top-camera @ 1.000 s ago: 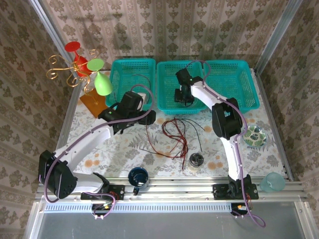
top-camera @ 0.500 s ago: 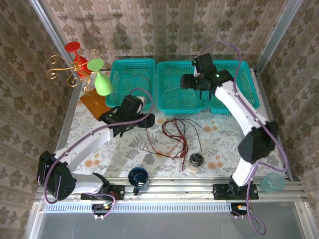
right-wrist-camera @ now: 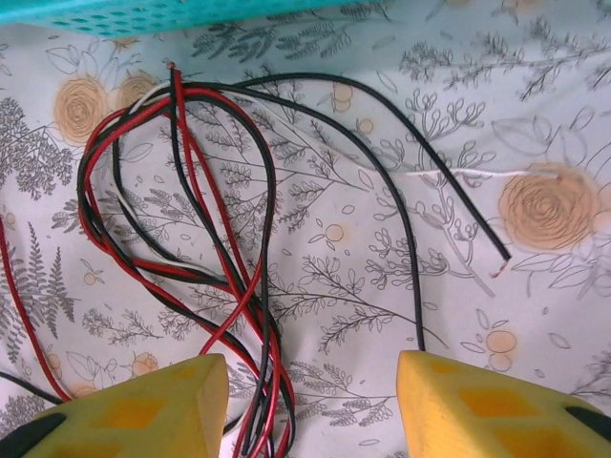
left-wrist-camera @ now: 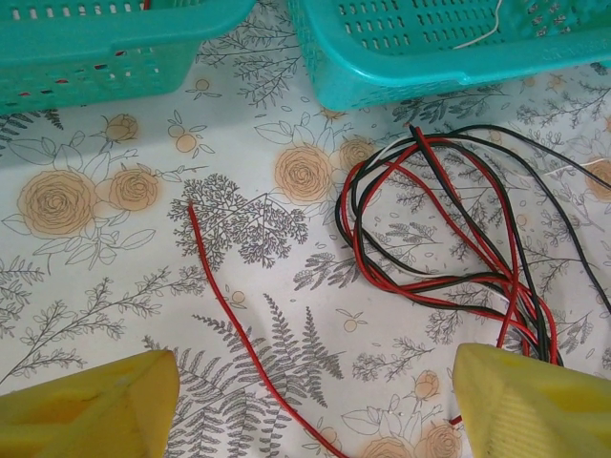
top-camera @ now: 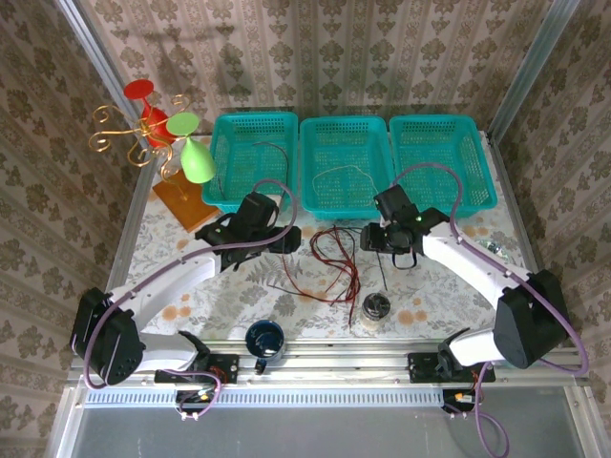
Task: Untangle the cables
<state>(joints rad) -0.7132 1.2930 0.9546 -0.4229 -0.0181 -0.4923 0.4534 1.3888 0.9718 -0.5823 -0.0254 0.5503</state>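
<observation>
Top external view: your left gripper [left-wrist-camera: 315, 370] hovered empty, its yellow foam pads spread apart. On the floral tablecloth [top-camera: 229, 286] between your arms, thin glossy red, black and white cables [right-wrist-camera: 260, 329] lay in long loops running from baskets to near edge. Your right gripper [right-wrist-camera: 313, 370] gaped over them.

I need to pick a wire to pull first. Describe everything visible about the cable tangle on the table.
The cable tangle is thin red, black and white wires, looped and crossing, lying slack on the flowered tablecloth just before the middle basket. Two black ends splay right; one red strand trails off left.
</observation>
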